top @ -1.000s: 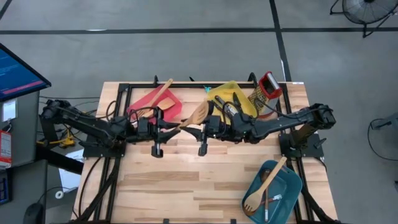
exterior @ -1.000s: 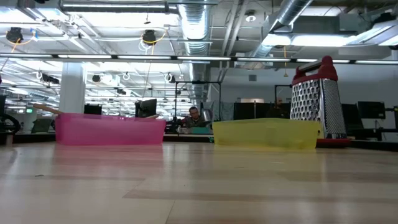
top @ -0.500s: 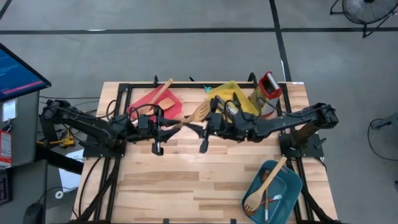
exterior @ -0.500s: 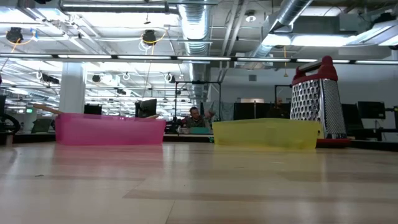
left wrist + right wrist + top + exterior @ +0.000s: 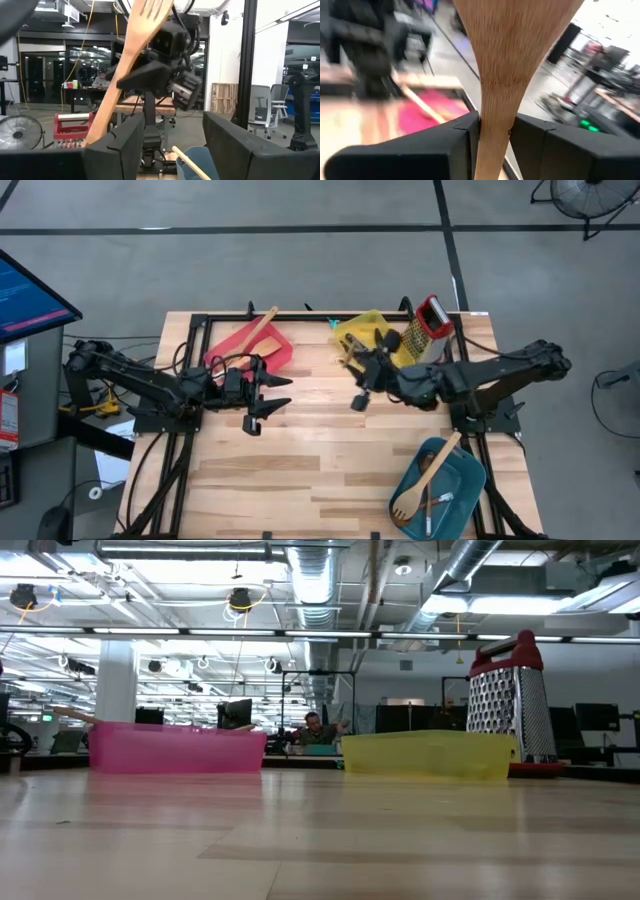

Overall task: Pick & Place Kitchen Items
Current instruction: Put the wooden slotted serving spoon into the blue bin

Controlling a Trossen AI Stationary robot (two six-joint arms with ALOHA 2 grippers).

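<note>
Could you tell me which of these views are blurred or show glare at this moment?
Right wrist view: background smeared by motion, while the wooden spatula between the right tool's fingers stays crisp. Left wrist view: sharp. Low view: sharp, bright ceiling lights, soft sheen on the table. High view: evenly lit.

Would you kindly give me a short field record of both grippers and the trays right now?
left gripper: open, above the table beside the red tray
right gripper: shut on a wooden spatula, near the yellow tray
teal tray: holds wooden utensils
grater: beside the yellow tray
</note>
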